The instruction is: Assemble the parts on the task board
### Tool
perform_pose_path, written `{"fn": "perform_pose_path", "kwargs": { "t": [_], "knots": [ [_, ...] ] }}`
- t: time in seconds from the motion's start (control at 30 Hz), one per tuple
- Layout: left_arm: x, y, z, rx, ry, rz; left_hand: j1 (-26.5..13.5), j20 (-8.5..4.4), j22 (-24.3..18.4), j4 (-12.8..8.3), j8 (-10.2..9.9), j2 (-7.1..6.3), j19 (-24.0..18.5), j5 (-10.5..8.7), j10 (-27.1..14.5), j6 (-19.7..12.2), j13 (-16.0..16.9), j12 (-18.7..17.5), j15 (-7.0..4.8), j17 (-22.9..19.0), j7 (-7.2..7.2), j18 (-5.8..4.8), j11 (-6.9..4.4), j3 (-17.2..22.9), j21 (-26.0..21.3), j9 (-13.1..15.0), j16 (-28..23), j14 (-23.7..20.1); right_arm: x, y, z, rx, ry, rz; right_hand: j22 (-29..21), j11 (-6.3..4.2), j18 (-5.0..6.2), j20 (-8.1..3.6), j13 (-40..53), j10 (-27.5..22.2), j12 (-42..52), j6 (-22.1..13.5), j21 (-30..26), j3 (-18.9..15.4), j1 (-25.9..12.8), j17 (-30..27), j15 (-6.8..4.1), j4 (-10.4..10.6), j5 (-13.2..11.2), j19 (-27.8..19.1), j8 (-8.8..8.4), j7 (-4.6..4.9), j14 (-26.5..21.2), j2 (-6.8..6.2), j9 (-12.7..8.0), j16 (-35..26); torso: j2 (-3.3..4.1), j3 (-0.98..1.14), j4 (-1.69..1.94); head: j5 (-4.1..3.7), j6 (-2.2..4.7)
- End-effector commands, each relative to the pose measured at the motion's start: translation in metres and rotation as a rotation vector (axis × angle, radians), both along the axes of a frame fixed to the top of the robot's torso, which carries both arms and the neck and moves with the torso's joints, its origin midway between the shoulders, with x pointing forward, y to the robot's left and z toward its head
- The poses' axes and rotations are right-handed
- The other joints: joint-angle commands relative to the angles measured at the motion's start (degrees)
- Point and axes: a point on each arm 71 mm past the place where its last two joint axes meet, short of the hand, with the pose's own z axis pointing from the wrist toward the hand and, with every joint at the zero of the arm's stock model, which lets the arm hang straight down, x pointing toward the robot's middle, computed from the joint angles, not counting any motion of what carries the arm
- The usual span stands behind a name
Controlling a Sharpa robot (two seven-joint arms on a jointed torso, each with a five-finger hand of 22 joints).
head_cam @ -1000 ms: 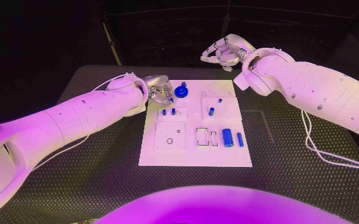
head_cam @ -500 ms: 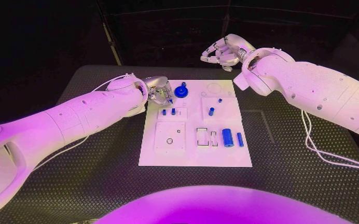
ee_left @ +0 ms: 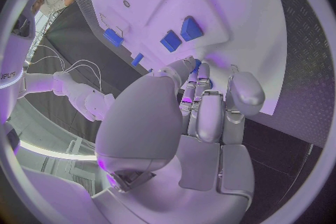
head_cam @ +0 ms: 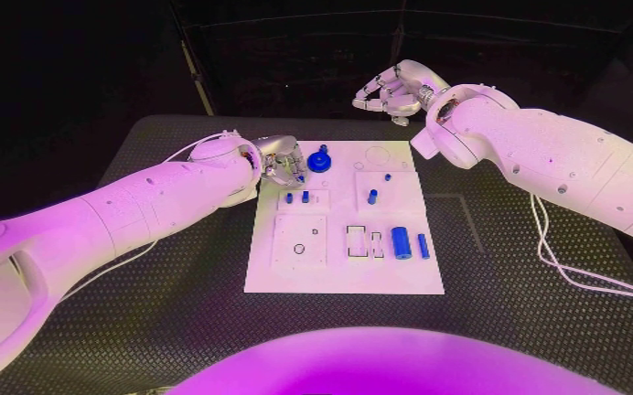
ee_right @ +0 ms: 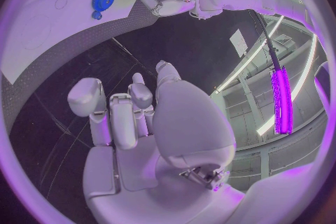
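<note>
A white rectangular task board point(head_cam: 346, 267) lies in the middle of a black, textured tabletop point(head_cam: 172, 313), its long sides running away from the robot. Small blue parts sit on it: a round gear-like piece point(head_cam: 321, 162) with a short knob near the far left corner, 2 short pegs point(head_cam: 297, 197) standing side by side just below it, a single peg point(head_cam: 373, 197) in the square block to their right, a tiny piece point(head_cam: 388, 176) just beyond that peg, and, in the near right area, a thick cylinder point(head_cam: 401, 242) with a thin rod point(head_cam: 423, 245) just beside it. The near left of the board carries a square plate with a small round hole. The left robot hand point(head_cam: 280, 161) hovers at the board's far left edge, just beside the gear-like piece; in the left wrist view its fingers point(ee_left: 210, 115) are curled close together with a small blue piece visible at their tips, though whether the fingertips touch the board is hard to tell. The right robot hand point(head_cam: 391, 91) is raised beyond the far edge of the tabletop, well apart from the board, fingers curled in and holding nothing. Bare tabletop surrounds the board on the near, left and right sides, and a white cable point(head_cam: 561, 262) trails across the right side.
</note>
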Motion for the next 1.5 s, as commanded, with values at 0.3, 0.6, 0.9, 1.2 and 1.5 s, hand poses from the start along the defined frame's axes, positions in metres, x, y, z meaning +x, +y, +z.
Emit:
{"fn": "perform_pose_path", "kwargs": {
  "t": [0.3, 0.6, 0.9, 1.2, 1.5],
  "knots": [
    [-0.001, 0.001, -0.003, 0.012, 0.017, -0.006, -1.0, 0.03, 0.2, -0.1, -1.2, -0.93, 0.0, -0.32, 0.1, -1.5, 0.0, -1.1, 0.14, -0.3, 0.41, -0.68, 0.32, 0.8, 0.1, -0.5, 0.2, 1.2, 0.000, 0.000, 0.002, 0.002, -0.005, 0.008, 0.1, -0.12, 1.05, -0.27, 0.0, 0.3, 0.3, 0.4, -0.3, -0.4, 0.1, 3.2, -0.26, 0.0, 0.4, 0.3, 0.41, -0.21, 3.1, 0.70, 0.1, 0.1, 0.00, 0.01, -0.02, -0.18, 0.00],
    [0.000, 0.004, -0.003, 0.008, 0.003, 0.006, -1.9, -0.19, 0.5, -0.3, -1.3, -2.00, -0.1, -0.33, 0.2, -8.9, 0.0, -1.9, -0.21, -0.8, -1.24, -0.62, -0.16, 2.0, 0.0, -0.6, 0.2, 1.1, 0.001, -0.001, 0.001, 0.002, -0.005, 0.004, -0.5, -0.17, 1.15, -0.33, -0.6, -0.2, -0.2, 0.4, -0.6, -0.6, 0.2, 2.7, -0.31, 0.0, 0.4, 0.1, 0.51, -0.24, 3.0, 0.74, 0.1, -0.2, -0.01, -0.02, 0.05, -0.15, 0.00],
    [0.000, 0.010, -0.002, 0.003, -0.007, 0.026, -3.0, -0.02, 0.2, -0.2, -1.3, -2.73, -0.4, -0.38, -1.6, -12.9, -0.2, -2.5, 0.15, -1.7, -1.84, -0.53, 0.40, 2.2, -0.9, -0.5, -0.2, 0.9, 0.002, -0.006, -0.002, -0.014, 0.021, -0.010, -5.7, -0.11, 2.06, -0.47, -19.8, -11.7, -18.1, -0.5, -4.3, -1.4, 1.0, -0.8, -0.36, 0.2, 0.4, -2.3, 0.60, -0.31, 2.0, 1.21, 0.0, -3.3, 0.01, -0.09, 0.06, -0.34, 0.00],
    [0.003, 0.029, 0.005, -0.023, -0.011, 0.077, -3.2, 0.32, -0.4, -0.4, -0.7, -2.73, -0.8, -0.37, -3.1, -12.1, -0.3, -2.4, 0.54, -2.1, -1.32, -0.36, 0.86, 2.4, -2.0, -0.2, -0.3, 0.8, 0.000, -0.022, -0.015, -0.173, 0.024, -0.007, -8.6, 0.07, 2.45, -0.62, -32.9, -13.3, -34.5, 1.2, -6.7, 0.8, 8.6, -5.4, -0.42, -1.6, -8.5, -2.8, 1.33, 0.00, 1.3, 1.70, 0.0, -7.3, -0.07, -0.06, 0.09, -0.48, 0.00],
    [0.003, 0.076, 0.032, -0.330, 0.026, 0.245, -3.1, 0.28, -6.3, -1.2, 1.9, -2.28, -5.3, -0.39, -0.5, -5.3, 0.5, -0.7, 0.15, -10.1, 0.34, 1.47, 0.29, 3.1, -11.7, 0.5, -4.8, -2.4, -0.025, -0.040, -0.039, -0.422, -0.060, 0.043, -7.7, 0.17, 2.24, -0.44, -44.4, -11.2, -46.3, 3.6, -6.3, 3.1, 13.2, -4.8, -0.22, -2.6, -11.2, -1.9, -0.48, -0.69, 1.8, 0.01, -0.3, -7.0, -0.14, 0.07, -0.15, -1.00, 0.00]
  ]
}}
